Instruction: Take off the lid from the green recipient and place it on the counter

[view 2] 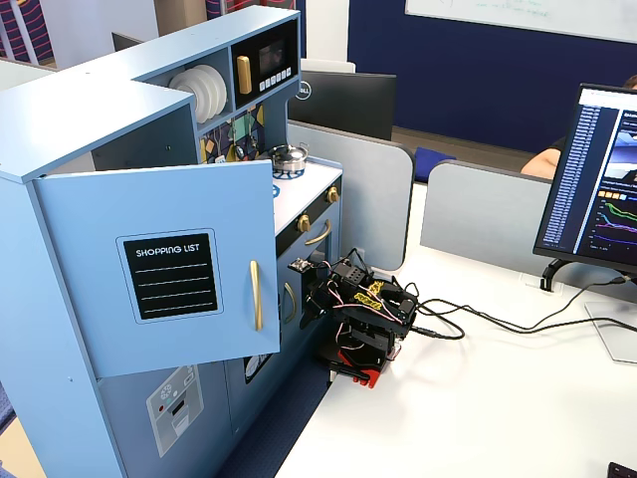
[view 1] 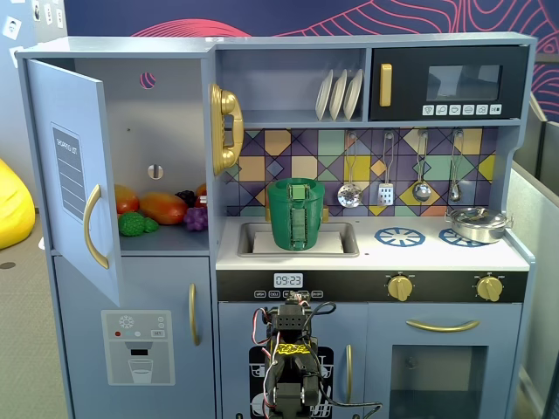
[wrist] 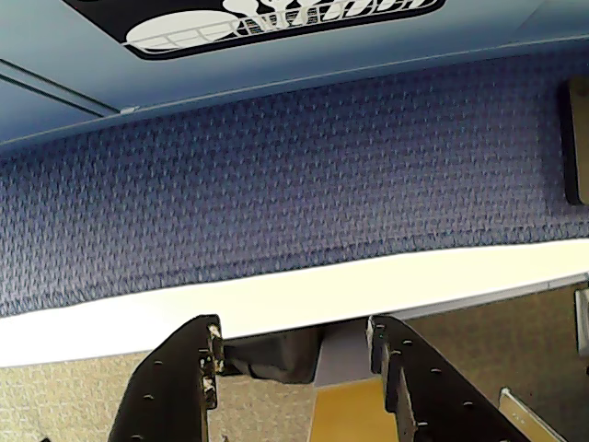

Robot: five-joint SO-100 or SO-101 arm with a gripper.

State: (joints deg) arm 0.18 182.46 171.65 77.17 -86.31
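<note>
The green recipient [view 1: 297,216], a tall dark-green pot with a ribbed lighter strap, stands in the recessed sink of the white counter [view 1: 419,254]. The lid [view 1: 297,183] sits flat on top of it. In the other fixed view the open cabinet door hides both. My arm [view 1: 290,367] rests folded low in front of the kitchen, well below the counter; it also shows on the white desk [view 2: 360,317]. In the wrist view my gripper [wrist: 296,343] is open and empty, with blue carpet and a white desk edge beyond its fingertips.
A small steel pan [view 1: 476,224] sits on the right burner ring. The left cabinet door [view 1: 74,192] stands open, with toy fruit [view 1: 157,209] inside. Utensils hang behind the counter. A monitor [view 2: 597,184] and cables lie on the desk to the right.
</note>
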